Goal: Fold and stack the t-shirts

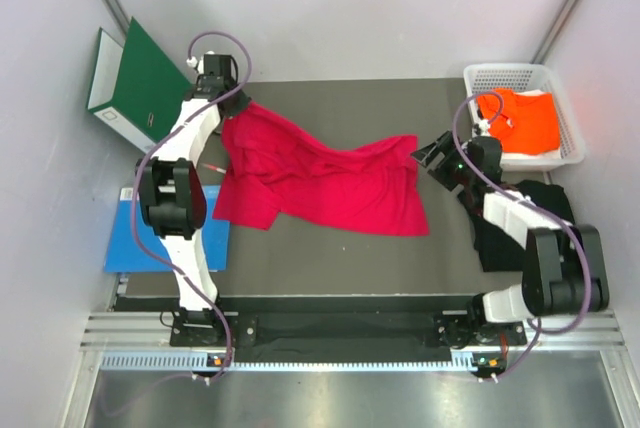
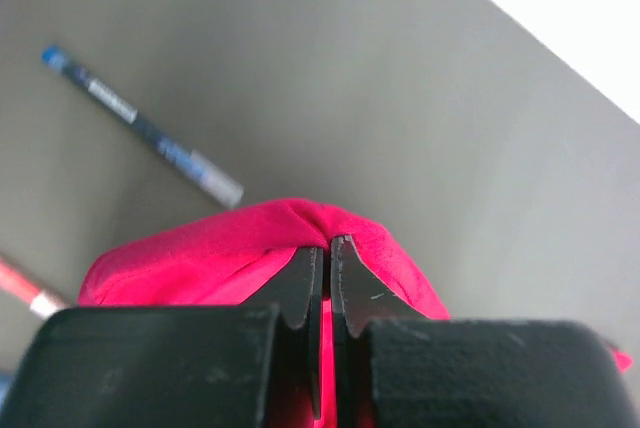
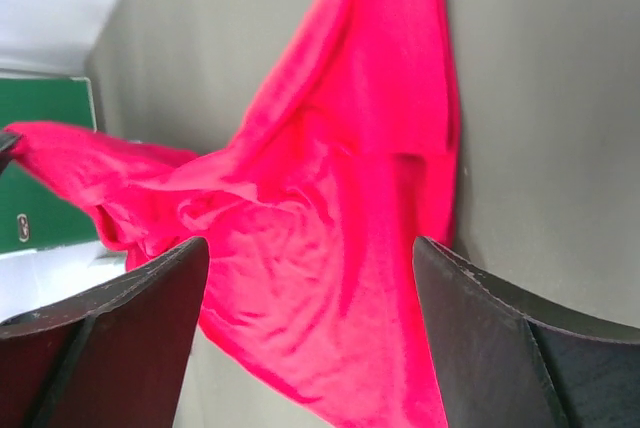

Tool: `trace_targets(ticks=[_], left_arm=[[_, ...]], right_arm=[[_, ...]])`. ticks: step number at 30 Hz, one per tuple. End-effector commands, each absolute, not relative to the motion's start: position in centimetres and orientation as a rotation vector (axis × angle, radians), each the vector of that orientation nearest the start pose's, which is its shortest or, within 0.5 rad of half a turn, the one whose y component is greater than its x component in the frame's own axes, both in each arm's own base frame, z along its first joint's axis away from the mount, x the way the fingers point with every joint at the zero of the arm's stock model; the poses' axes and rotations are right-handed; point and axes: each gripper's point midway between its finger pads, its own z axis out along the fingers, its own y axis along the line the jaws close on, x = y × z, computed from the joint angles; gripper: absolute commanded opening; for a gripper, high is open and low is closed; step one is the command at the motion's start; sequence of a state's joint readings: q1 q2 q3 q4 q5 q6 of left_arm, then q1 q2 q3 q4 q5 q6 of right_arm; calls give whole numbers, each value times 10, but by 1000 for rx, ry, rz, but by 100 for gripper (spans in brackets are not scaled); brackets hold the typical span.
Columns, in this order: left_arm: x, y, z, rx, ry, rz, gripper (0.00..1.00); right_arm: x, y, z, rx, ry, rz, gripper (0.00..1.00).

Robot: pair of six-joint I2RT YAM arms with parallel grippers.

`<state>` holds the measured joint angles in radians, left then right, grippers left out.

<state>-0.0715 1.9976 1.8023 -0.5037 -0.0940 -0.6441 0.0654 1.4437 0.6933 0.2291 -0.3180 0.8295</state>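
The left gripper (image 2: 328, 248) is clenched on a bunched corner of the crimson t-shirt (image 1: 320, 183), its jaws pressed together with red cloth pinched between them. That corner is at the shirt's far left end. The right gripper (image 3: 308, 248) stands released, its two fingers wide apart with nothing between them, poised just beside the shirt's right edge.

The crimson t-shirt lies spread and wrinkled across the middle of the dark grey table mat (image 1: 340, 258), drawn out from the held corner toward the right. Right of it, beyond the right arm, the black t-shirt (image 1: 545, 198) lies folded flat on the mat. Further right and toward the back wall, the orange t-shirt (image 1: 525, 118) sits in a white mesh basket (image 1: 560, 78).

Left of the shirt's held corner, a green binder (image 1: 140, 83) leans in the corner of the room. A flat blue sheet (image 1: 130, 238) lies left of the shirt's near end, behind the left arm. A red pen (image 1: 213, 166) lies just beside the shirt's left edge. A dark pen (image 2: 140, 128) with blue marks lies near the held corner. Plain white walls close the space on three sides. A metal rail (image 1: 340, 333) runs along the near edge.

The binder's spine carries a small mark, and the dark pen carries print; both are too small to read.
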Motion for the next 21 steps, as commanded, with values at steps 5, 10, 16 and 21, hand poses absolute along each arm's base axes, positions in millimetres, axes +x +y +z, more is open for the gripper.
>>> trace_targets(ticks=[5, 10, 16, 21], left_arm=[[627, -27, 199, -677, 1985, -297, 3], [635, -22, 193, -677, 2048, -280, 98], [584, -25, 206, -670, 1995, -331, 98], [538, -46, 199, -635, 2038, -449, 98]], right_arm=[[384, 110, 129, 499, 2063, 814, 83], [381, 124, 111, 533, 2075, 914, 83], [383, 133, 102, 645, 2011, 1058, 82], [387, 130, 96, 746, 1954, 1089, 81]])
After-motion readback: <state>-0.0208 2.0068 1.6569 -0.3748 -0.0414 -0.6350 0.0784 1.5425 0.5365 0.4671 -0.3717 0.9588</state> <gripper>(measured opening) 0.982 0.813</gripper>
